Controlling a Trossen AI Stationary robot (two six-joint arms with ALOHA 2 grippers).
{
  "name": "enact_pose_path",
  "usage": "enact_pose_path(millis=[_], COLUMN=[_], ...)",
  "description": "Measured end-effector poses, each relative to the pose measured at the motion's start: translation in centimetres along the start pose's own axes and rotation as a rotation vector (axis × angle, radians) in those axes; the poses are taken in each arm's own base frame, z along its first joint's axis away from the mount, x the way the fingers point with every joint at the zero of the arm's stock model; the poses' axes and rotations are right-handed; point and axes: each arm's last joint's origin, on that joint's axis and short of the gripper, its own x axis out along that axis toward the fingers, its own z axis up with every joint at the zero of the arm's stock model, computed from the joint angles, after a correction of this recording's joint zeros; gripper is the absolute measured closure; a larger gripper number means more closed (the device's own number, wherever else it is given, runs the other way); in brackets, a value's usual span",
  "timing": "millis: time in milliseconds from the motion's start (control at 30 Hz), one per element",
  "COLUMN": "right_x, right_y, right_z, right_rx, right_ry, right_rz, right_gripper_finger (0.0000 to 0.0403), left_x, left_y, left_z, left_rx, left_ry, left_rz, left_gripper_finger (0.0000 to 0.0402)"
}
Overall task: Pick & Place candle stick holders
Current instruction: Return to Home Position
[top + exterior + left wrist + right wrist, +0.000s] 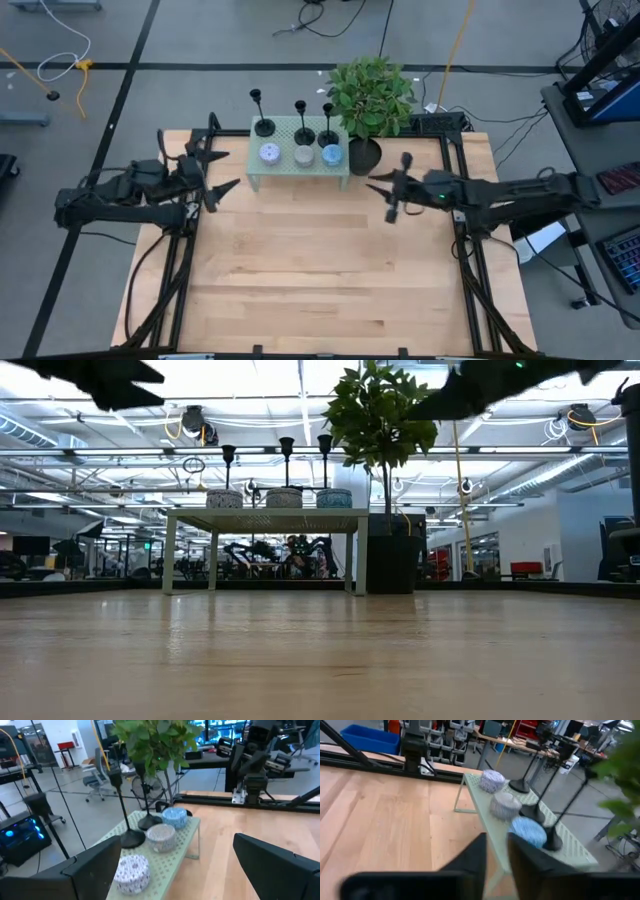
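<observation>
Candle stick holders [303, 135] in a row on far shelf [284, 128]; arms at either side.
Three candles [303, 155] just in front, plant pot [363, 155] right of shelf. Pale wooden desk [320, 270]; grey floor [200, 40] with cables [330, 20] beyond. Left tool [232, 169] fingers spread, empty. Right tool [373, 180] fingers nearly together, empty.

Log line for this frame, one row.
holders: three on shelf, behind candles | left gripper: open, beside shelf | right gripper: near pot
</observation>
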Motion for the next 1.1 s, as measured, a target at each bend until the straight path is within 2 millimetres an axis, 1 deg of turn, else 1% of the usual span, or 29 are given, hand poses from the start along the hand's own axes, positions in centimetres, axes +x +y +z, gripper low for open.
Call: enact_pose_path(millis=[67, 133, 300, 467, 567, 733, 833, 967, 1100], right_x=[-1.1, -2.1, -3.8, -5.2, -5.9, -6.9, -7.4, -7.8, -8.1], right_y=[-0.2, -0.3, -0.4, -0.3, -0.2, -0.1, 0.0, 0.2, 0.5], right_z=[-1.0, -2.1, -4.2, -6.0, -7.0, -8.9, -10.2, -11.5, -12.3], right_rx=[0.013, 0.015, 0.082, 0.11, 0.126, 0.131, 0.13, 0.137, 0.139], right_ry=[-0.009, -0.02, -0.045, -0.089, -0.122, -0.162, -0.19, -0.23, -0.273], right_rz=[-0.002, -0.005, 0.0, 0.098, 0.139, 0.136, 0.156, 0.174, 0.222], right_gripper_finger=[0.0374, 0.0394, 0.0395, 0.04, 0.0402, 0.0402, 0.0402, 0.0402, 0.0402], left_x=[0.0, 0.3, 1.6, 2.2, 2.2, 1.8, 1.6, 1.9, 2.3], left_y=[-0.1, -0.3, -1.1, -1.5, -1.5, -1.3, -1.3, -1.6, -1.9], left_z=[-1.3, -2.6, -6.9, -9.2, -9.6, -9.9, -10.1, -11.3, -12.5], left_rx=[0.005, 0.01, 0.049, 0.043, 0.049, 0.039, 0.027, 0.034, 0.048], left_ry=[-0.009, -0.04, -0.072, -0.086, -0.09, -0.072, -0.081, -0.121, -0.155], left_rz=[-0.008, -0.004, 0.015, 0.018, 0.019, 0.046, 0.011, -0.012, -0.013], left_gripper_finger=[0.0009, 0.0009, 0.0009, 0.0009, 0.0009, 0.0009, 0.0009, 0.0009, 0.0009])
